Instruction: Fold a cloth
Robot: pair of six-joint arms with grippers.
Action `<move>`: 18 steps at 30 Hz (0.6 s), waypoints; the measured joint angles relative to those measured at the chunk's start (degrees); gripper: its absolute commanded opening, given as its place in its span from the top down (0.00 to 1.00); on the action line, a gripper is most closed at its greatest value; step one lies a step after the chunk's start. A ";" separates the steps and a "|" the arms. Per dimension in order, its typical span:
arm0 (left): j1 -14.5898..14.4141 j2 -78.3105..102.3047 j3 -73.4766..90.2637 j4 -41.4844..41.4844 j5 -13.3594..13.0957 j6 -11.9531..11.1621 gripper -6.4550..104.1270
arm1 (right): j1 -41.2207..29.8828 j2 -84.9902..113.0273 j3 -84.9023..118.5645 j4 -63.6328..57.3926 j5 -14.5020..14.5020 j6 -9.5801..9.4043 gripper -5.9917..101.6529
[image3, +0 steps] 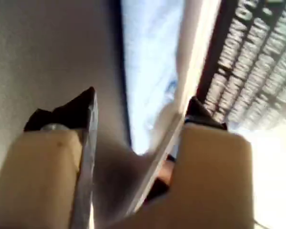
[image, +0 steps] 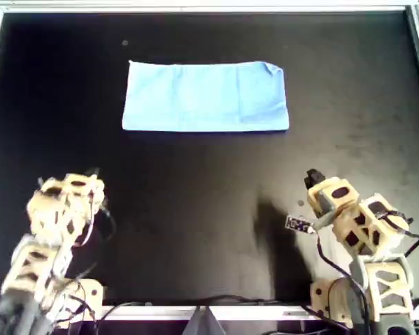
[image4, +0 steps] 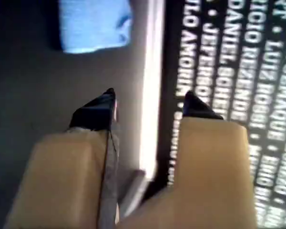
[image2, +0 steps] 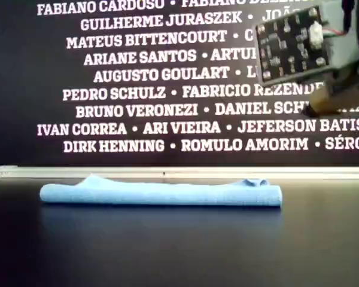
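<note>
black table (image: 195, 209) | pale rim (image2: 167, 173) | name-printed backdrop (image2: 137, 72)

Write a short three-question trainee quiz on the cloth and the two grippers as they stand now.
1. True or false: the cloth lies flat as a folded rectangle.
2. Which gripper holds the cloth: (a) left gripper, (b) right gripper, (c) neither?
3. Fill in: both grippers' jaws stand ____.

Key: 1 true; 2 c, both hang apart from the cloth, nearer the overhead view's bottom edge; 3 open.
</note>
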 measured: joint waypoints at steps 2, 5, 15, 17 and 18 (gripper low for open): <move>0.00 -12.83 -6.77 -2.37 -0.35 0.00 0.33 | 0.00 -6.24 -0.79 -2.02 0.00 0.00 0.32; 0.00 -33.84 -18.81 -3.69 -0.35 0.00 0.25 | 0.00 -17.93 -2.90 -5.98 0.00 0.00 0.28; 0.00 -55.72 -32.96 -4.57 -0.35 0.26 0.04 | 1.41 -67.32 -35.86 -8.44 -0.53 0.00 0.27; 0.00 -56.07 -32.96 -4.57 -0.35 0.26 0.04 | 3.16 -75.32 -41.48 -8.44 -0.53 -0.18 0.27; 0.00 -56.07 -33.13 -4.57 -0.35 0.26 0.04 | 4.13 -78.93 -44.12 -8.44 -0.53 -0.35 0.27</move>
